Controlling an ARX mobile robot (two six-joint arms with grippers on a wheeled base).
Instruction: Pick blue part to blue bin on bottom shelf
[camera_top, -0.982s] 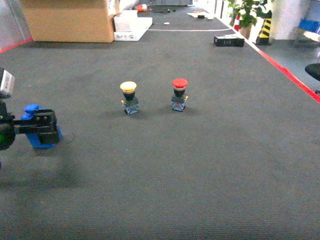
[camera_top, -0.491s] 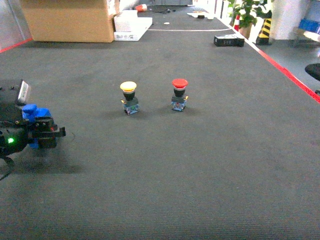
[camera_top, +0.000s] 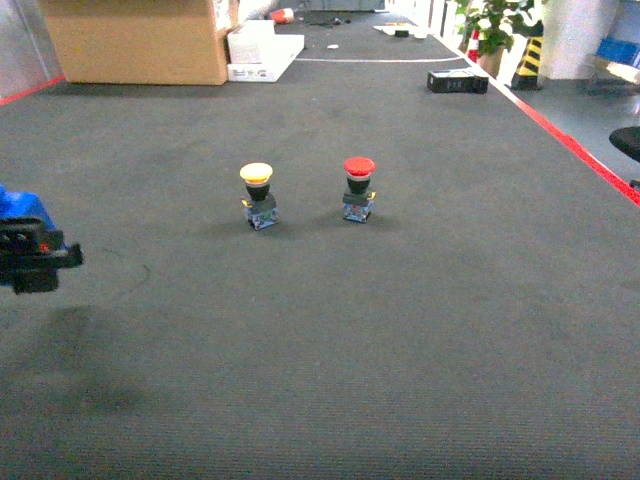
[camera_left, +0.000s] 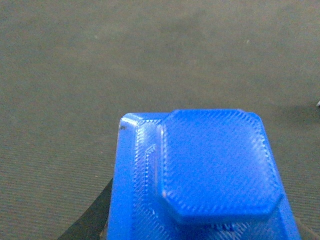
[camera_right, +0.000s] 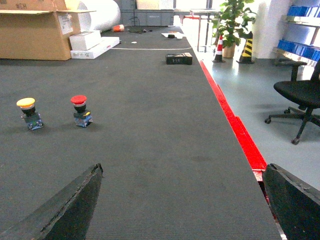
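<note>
Blue part (camera_top: 22, 208) sits at the far left edge of the head view, raised above the dark worktop (camera_top: 400, 330), with the left end effector (camera_top: 35, 262) pinching it. Only the top of the part shows there, above the black fingers (camera_top: 40, 255). A soft shadow lies on the worktop below and a little nearer than the end effector.

In the left wrist view the blue part (camera_left: 200, 175) fills the lower half of the picture. It has a flat octagonal cap on a wider blue base, with fine printed lines on the surface. A bit of black finger (camera_left: 90, 222) is seen at its lower left, against the base. Behind it there is only the grey worktop (camera_left: 150, 50).

Near the middle of the worktop stand two push buttons, well apart from the blue part. The yellow button (camera_top: 258, 194) is on the left and the red button (camera_top: 358, 187) is on the right, both upright, near each other but not touching.

The right end effector (camera_right: 182, 210) is spread wide; its two dark fingers (camera_right: 70, 202) show at the lower corners of the right wrist view with nothing between them. The same view shows the yellow button (camera_right: 28, 113) and the red button (camera_right: 80, 110) on the left, a red strip (camera_right: 235, 130) along the right edge of the worktop, and an office chair (camera_right: 300, 95) on the floor beyond.

At the far end a cardboard box (camera_top: 140, 40) stands on the left.
</note>
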